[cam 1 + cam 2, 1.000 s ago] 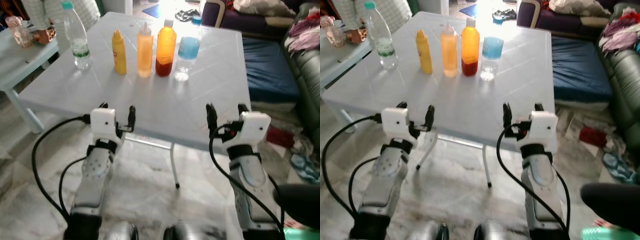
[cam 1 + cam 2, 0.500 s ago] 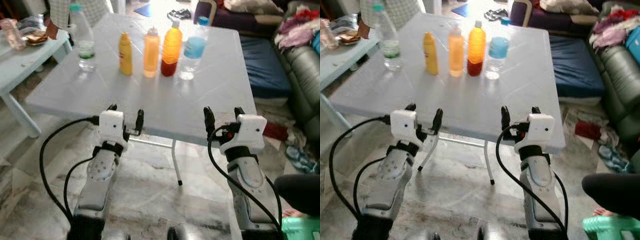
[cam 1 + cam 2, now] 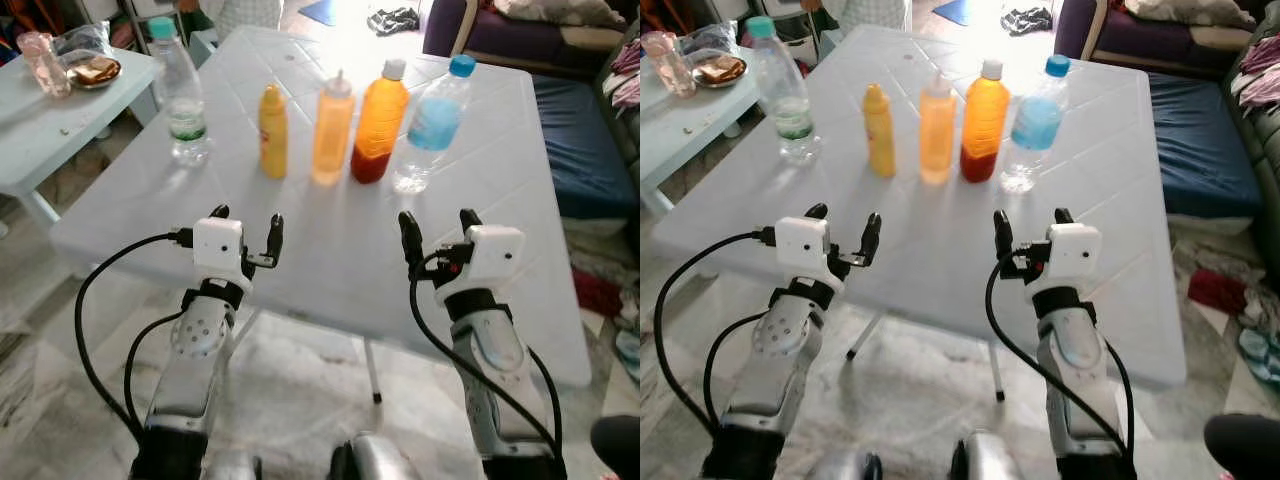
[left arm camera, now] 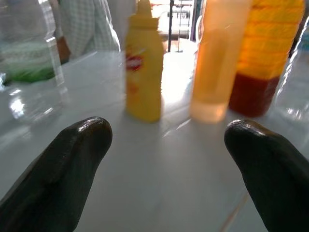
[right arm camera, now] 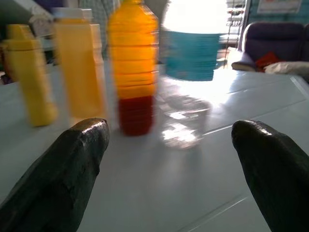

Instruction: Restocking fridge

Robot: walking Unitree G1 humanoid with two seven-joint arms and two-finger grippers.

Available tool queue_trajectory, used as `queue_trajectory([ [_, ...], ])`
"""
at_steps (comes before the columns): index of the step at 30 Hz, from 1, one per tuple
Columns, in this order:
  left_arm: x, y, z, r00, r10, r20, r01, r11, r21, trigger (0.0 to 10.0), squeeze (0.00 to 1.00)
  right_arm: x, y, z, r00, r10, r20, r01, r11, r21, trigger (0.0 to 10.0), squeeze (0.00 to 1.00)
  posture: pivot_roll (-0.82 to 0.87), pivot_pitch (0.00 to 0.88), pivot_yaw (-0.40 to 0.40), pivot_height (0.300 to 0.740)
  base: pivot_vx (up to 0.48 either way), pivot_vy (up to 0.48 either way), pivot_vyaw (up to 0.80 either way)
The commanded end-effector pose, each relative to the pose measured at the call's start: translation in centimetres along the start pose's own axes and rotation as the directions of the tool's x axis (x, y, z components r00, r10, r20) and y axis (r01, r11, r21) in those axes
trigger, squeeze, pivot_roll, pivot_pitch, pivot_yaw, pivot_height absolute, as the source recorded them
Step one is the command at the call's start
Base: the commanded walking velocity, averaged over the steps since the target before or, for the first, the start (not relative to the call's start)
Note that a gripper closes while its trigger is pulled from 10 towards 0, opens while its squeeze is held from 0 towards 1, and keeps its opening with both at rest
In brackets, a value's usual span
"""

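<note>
Several bottles stand in a row on a white table [image 3: 330, 260]: a clear water bottle with a green label [image 3: 180, 92], a yellow squeeze bottle [image 3: 272, 132], a pale orange squeeze bottle [image 3: 333, 130], an orange juice bottle [image 3: 380, 122] and a blue-labelled water bottle [image 3: 433, 125]. My left gripper [image 3: 246, 225] hovers open over the table's near part, facing the yellow bottle [image 4: 143, 65]. My right gripper [image 3: 438, 226] is open too, level with it, facing the juice bottle [image 5: 133, 67] and the blue-labelled bottle [image 5: 193, 72]. Nothing is between either pair of fingers.
A second pale table [image 3: 50, 120] at the left carries a pink cup [image 3: 42, 60] and a bowl of food [image 3: 92, 70]. A dark blue mattress [image 3: 590, 130] and a sofa lie to the right. A person in a checked shirt [image 3: 240, 10] stands beyond the table.
The camera has come closer to the table, so the bottles look larger and nearer. Both grippers now reach over the tabletop rather than its front edge, fingers still open.
</note>
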State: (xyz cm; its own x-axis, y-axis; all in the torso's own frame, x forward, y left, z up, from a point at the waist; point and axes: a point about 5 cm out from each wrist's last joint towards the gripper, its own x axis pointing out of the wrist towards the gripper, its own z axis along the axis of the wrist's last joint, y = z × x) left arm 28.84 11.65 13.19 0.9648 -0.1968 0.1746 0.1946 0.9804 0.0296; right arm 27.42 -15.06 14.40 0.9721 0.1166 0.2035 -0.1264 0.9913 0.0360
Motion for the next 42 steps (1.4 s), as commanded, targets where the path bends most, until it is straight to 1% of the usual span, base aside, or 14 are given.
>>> queue_trajectory([
  [1, -0.3, -0.5, 0.3, 1.0, -0.02, 0.011, 0.02, 1.0, 0.002, 10.0, 0.0, 0.3, -0.7, 0.6, 1.0, -0.016, 0.026, 0.016, 1.0, -0.012, 10.0, 0.0, 0.08, 0.155, -0.046, 0.74, 0.0, 0.0, 0.0],
  [6, -1.0, -0.2, -0.3, 1.0, -0.025, -0.013, 0.025, 1.0, 0.014, 10.0, 0.0, 1.0, -0.7, 0.9, 0.998, -0.029, 0.047, 0.03, 0.999, -0.02, 10.0, 0.0, 0.09, 0.156, -0.05, 0.74, 0.0, 0.0, 0.0],
  [8, -1.3, -0.3, -0.5, 0.999, -0.026, -0.024, 0.026, 1.0, 0.009, 10.0, 0.0, 1.3, -0.8, 1.3, 0.996, -0.049, 0.077, 0.052, 0.998, -0.03, 10.0, 0.0, 0.09, 0.156, -0.049, 0.74, 0.0, 0.0, 0.0],
  [11, -1.6, -0.3, -0.8, 0.999, -0.026, -0.036, 0.027, 1.0, 0.014, 10.0, 0.0, 1.9, -1.2, 1.7, 0.994, -0.06, 0.091, 0.063, 0.997, -0.032, 10.0, 0.0, 0.09, 0.156, -0.049, 0.74, 0.0, 0.0, 0.0],
  [12, -1.8, -0.3, -1.0, 0.999, -0.027, -0.047, 0.027, 1.0, 0.014, 10.0, 0.0, 2.3, -1.6, 2.2, 0.991, -0.071, 0.115, 0.078, 0.995, -0.055, 10.0, 0.0, 0.09, 0.161, -0.047, 0.74, 0.0, 0.0, 0.0],
  [15, -2.1, -0.3, -1.1, 0.998, -0.029, -0.056, 0.03, 0.999, 0.015, 10.0, 0.0, 3.1, -2.1, 2.6, 0.989, -0.071, 0.127, 0.077, 0.996, -0.049, 10.0, 0.0, 0.09, 0.163, -0.045, 0.74, 0.0, 0.0, 0.0],
  [19, -2.3, -0.2, -1.2, 0.997, -0.034, -0.07, 0.035, 0.999, 0.017, 10.0, 0.0, 5.3, -2.8, 4.0, 0.987, -0.018, 0.157, 0.028, 0.998, -0.061, 10.0, 0.0, 0.1, 0.172, -0.039, 0.74, 0.0, 0.0, 0.0],
  [21, -2.3, -0.2, -1.2, 0.997, -0.033, -0.071, 0.034, 0.999, 0.016, 10.0, 0.0, 5.7, -2.8, 4.3, 0.986, -0.002, 0.165, 0.013, 0.998, -0.066, 10.0, 0.0, 0.11, 0.174, -0.038, 0.74, 0.0, 0.0, 0.0],
  [24, -2.2, -0.1, -1.0, 0.997, -0.033, -0.068, 0.034, 0.999, 0.02, 10.0, 0.0, 7.4, -2.9, 5.5, 0.982, 0.035, 0.185, -0.019, 0.996, -0.088, 10.0, 0.0, 0.12, 0.181, -0.039, 0.74, 0.0, 0.0, 0.0],
  [29, -2.5, -0.2, -1.1, 0.996, -0.028, -0.083, 0.029, 0.999, 0.014, 10.0, 0.0, 8.7, -2.8, 6.3, 0.98, 0.072, 0.186, -0.052, 0.993, -0.106, 10.0, 0.0, 0.13, 0.187, -0.04, 0.74, 0.0, 0.0, 0.0],
  [31, -3.0, -0.5, -1.3, 0.995, -0.036, -0.095, 0.037, 0.999, 0.011, 10.0, 0.0, 9.4, -2.6, 6.8, 0.979, 0.088, 0.185, -0.063, 0.989, -0.137, 10.0, 0.0, 0.14, 0.189, -0.039, 0.74, 0.0, 0.0, 0.0],
  [35, -3.1, -0.4, -1.3, 0.994, -0.035, -0.099, 0.037, 0.999, 0.012, 10.0, 0.0, 10.4, -2.8, 7.8, 0.976, 0.097, 0.193, -0.071, 0.987, -0.142, 10.0, 0.0, 0.14, 0.19, -0.038, 0.74, 0.0, 0.0, 0.0],
  [37, -3.0, -0.3, -1.2, 0.995, -0.033, -0.099, 0.034, 0.999, 0.014, 10.0, 0.0, 10.7, -3.0, 8.3, 0.976, 0.089, 0.201, -0.056, 0.985, -0.163, 10.0, 0.0, 0.14, 0.19, -0.038, 0.74, 0.0, 0.0, 0.0],
  [42, -3.0, 0.0, -1.1, 0.994, -0.028, -0.101, 0.03, 0.999, 0.019, 10.0, 0.0, 11.1, -3.0, 9.0, 0.971, 0.092, 0.222, -0.059, 0.987, -0.149, 10.0, 0.0, 0.15, 0.192, -0.036, 0.74, 0.0, 0.0, 0.0],
])
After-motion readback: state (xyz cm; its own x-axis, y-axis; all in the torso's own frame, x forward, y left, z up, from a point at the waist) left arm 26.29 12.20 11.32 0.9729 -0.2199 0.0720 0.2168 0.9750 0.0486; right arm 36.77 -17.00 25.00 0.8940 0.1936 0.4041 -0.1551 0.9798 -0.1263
